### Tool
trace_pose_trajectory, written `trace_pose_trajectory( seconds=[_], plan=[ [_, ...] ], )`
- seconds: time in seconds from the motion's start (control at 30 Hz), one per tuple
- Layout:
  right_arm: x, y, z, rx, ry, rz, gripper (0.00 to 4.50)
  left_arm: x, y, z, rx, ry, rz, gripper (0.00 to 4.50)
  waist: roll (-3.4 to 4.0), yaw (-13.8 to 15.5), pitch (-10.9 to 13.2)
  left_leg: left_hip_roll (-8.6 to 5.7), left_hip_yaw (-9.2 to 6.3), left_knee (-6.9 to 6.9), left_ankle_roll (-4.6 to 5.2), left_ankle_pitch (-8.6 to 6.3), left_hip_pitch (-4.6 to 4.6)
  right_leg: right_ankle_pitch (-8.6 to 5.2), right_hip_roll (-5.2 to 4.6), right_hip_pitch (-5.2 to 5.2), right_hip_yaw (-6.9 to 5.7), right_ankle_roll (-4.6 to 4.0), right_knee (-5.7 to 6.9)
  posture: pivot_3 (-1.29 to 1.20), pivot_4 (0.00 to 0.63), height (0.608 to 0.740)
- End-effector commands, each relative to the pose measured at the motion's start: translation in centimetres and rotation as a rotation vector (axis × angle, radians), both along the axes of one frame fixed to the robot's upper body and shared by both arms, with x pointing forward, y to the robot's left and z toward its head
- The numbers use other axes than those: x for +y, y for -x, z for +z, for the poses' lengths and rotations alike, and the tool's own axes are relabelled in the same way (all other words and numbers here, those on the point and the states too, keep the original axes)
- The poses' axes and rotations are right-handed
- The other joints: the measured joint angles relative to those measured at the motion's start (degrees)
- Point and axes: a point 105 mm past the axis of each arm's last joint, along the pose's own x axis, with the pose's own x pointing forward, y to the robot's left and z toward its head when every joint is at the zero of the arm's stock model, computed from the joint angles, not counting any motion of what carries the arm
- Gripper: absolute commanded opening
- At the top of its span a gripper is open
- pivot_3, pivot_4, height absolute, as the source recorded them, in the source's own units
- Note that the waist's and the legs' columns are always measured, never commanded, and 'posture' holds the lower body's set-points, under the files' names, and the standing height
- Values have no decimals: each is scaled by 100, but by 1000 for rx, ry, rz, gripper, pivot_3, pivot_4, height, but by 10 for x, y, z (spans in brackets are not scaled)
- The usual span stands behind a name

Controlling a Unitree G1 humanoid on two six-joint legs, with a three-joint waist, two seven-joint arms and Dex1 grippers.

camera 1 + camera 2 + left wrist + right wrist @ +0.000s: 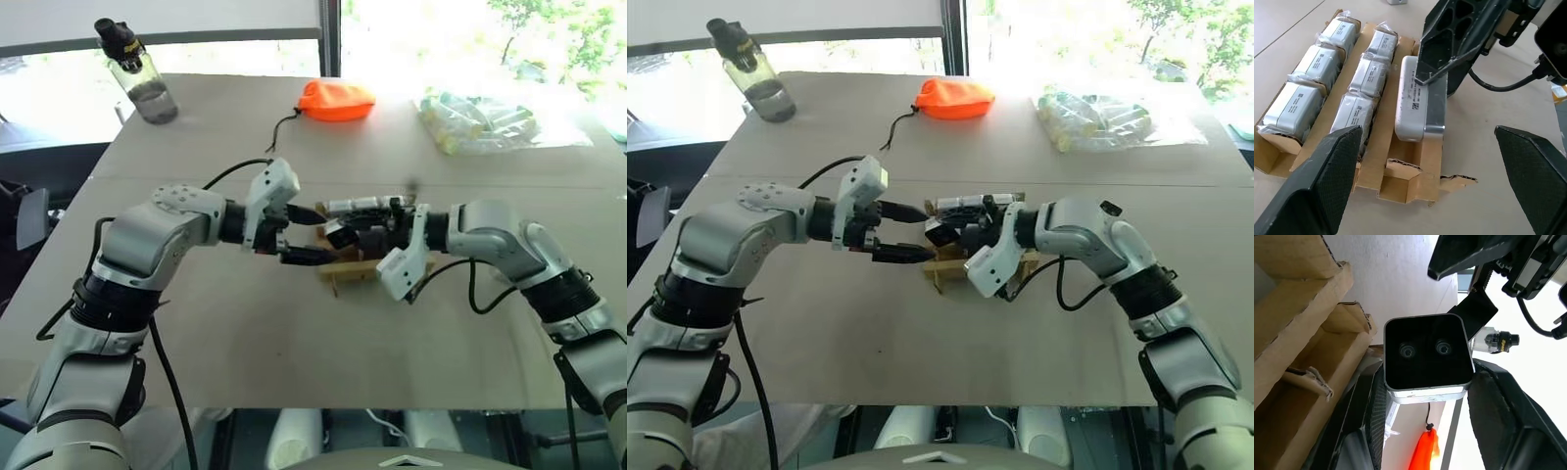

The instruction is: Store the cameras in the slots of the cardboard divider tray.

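Both hands over tray [1400, 183] mid-surface: left hand [299, 235] spread wide, right hand [1425, 396] clamped on camera [1427, 357]. Far: bottle [142, 78], orange pouch [336, 100], bag [480, 122].

Six cameras [1327, 68] sit in the cardboard divider tray [1400, 181], water bottle [140, 73] far left behind.

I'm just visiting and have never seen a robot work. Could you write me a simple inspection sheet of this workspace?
Surface: tan table, mostly bare.
Job's things: cardboard divider tray with six wrapped cameras in two rows; third row unfilled; another camera held above it.
Clutter: orange pouch, clear bag of pale items, water bottle.
Grippers: left gripper open beside the tray; right gripper shut on the camera.
Cables: black leads along both arms.
Surroundings: bright windows, greenery outside.
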Motion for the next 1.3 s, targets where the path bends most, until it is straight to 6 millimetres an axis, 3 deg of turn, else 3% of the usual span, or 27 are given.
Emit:
trace_pose_trajectory(
  seconds=[0.03,0.23,0.33,0.53,0.7,0.87,0.9,1.03,1.3],
  plan=[
    [9,7,15,-43,-35,48,1811,0,1,9,-30,-10,-13,4500,0,-4,0,1,-1,0,0,0,0,0,0,0,0,0,0,0,150,726],
    [19,10,15,-17,-50,70,1811,2,0,10,-28,-6,4,4500,0,-20,0,1,-1,0,0,0,1,0,0,0,1,0,2,0,150,726],
    [22,10,16,-16,-46,81,1811,3,-1,10,-25,-4,8,3703,0,-22,0,1,-1,0,0,0,2,0,0,0,1,0,4,0,150,726],
    [26,9,19,-23,-49,92,1811,-3,1,8,-23,2,-7,847,-1,-18,1,1,-3,1,0,0,0,0,-2,0,0,0,3,0,150,726],
    [25,9,14,22,-48,75,1811,-7,-1,11,-40,15,-1,764,-2,-22,1,1,-3,1,0,0,1,0,-2,0,0,0,4,0,150,726],
    [12,12,9,169,-118,15,4199,-6,1,13,-57,11,-14,764,-2,-10,1,1,-8,1,0,0,-2,0,-2,0,-4,-1,3,0,150,726],
    [6,13,7,218,-133,-9,4443,-6,2,13,-59,10,-16,764,-2,-7,1,1,-9,1,0,0,-4,0,-3,0,-5,0,1,0,150,726],
    [-25,24,2,394,-196,-94,4443,-7,4,13,-68,6,-33,764,-4,11,3,-1,-14,6,0,0,-8,0,-7,1,-9,0,2,0,150,726],
    [-95,67,-11,1021,-440,-329,4443,-15,-5,0,-140,-70,-80,764,-7,146,5,-2,-39,8,1,0,-6,1,-6,19,-31,-1,0,0,150,726]
  ],
)
